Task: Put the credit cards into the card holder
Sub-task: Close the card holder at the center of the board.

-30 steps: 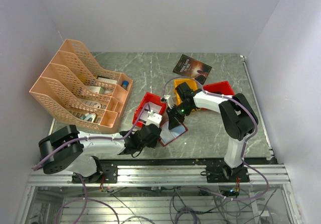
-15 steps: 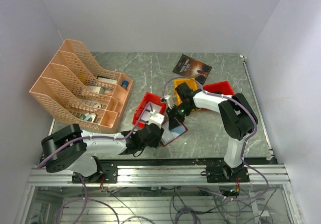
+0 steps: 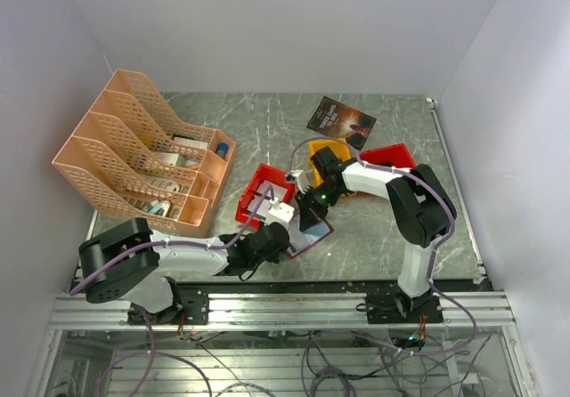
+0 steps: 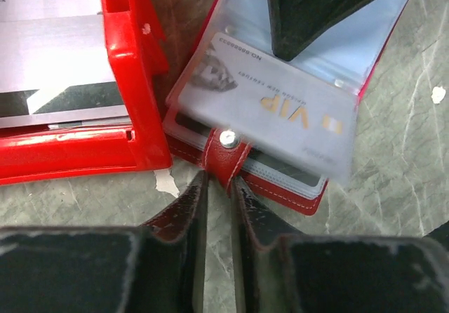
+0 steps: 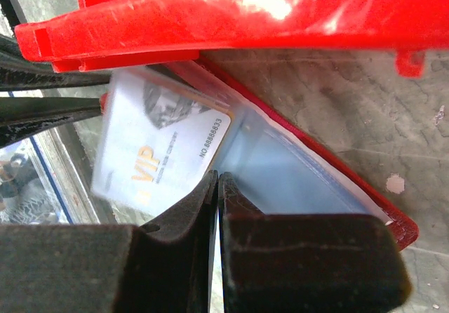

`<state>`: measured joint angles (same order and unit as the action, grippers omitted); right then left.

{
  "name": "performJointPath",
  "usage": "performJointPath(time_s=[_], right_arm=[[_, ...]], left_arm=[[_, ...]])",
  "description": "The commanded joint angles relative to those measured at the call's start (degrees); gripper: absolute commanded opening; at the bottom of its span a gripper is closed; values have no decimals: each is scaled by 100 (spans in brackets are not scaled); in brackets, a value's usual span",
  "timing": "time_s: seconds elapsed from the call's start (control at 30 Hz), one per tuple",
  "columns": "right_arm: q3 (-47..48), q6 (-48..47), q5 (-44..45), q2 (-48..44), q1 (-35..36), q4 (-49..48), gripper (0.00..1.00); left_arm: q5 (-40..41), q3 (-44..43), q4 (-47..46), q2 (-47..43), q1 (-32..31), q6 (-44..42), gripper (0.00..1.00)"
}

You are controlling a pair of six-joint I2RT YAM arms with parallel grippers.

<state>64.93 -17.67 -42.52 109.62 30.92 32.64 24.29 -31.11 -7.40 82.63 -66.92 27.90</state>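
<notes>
Looking down from the top camera, you have the left pincer low at the near edge of the grey marbled worktop. It sits right at the small dark-red leather-like folding card holder, which lies open just beside the bright red plastic bin. Your right pincer comes down on the holder from the far side. Well apart on the left stands the peach mesh file organiser.

Over to the left wrist camera: the left pincer is pinching the holder's snap tab, one finger on each side. A whitish plastic credit card marked VIP lies across the holder's pale bluish pockets. Whether it is under a sleeve, you cannot tell. The right pincer bears down just past the card's far edge. More pale cards lie inside the red bin.

Now the right wrist camera: your right pincer is pressed together, tip on the bluish pocket at the VIP card's edge. The left pincer's fingers show at the holder's far side.
</notes>
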Motion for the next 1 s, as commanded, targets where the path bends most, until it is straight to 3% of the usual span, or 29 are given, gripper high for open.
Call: performJointPath(time_s=[0.0, 0.17, 0.33, 0.47, 0.57, 0.7, 0.9, 0.97], right_arm=[[97, 18, 239, 161, -15, 64, 5], [99, 1, 194, 160, -15, 78, 5], [108, -171, -446, -60, -22, 122, 6], [39, -269, -850, -495, -149, 93, 18], [-84, -251, -613, -778, -322, -44, 27], [-201, -197, -141, -968, -715, -63, 33], [-385, -301, 545, -969, -1124, 97, 33], [-380, -292, 732, -934, -1123, 95, 29]], left_arm=[[562, 121, -140, -270, -70, 448, 20], [799, 640, -454, -555, -157, 1264, 15], [871, 947, -905, -648, -250, 1473, 8], [1036, 977, -1042, -621, -364, 1421, 7], [1215, 1031, -1198, -687, -452, 1453, 7], [1442, 957, -1217, -801, -572, 1457, 7], [1704, 533, -645, -968, -726, 1305, 7], [1739, 381, -537, -1006, -767, 1225, 7]])
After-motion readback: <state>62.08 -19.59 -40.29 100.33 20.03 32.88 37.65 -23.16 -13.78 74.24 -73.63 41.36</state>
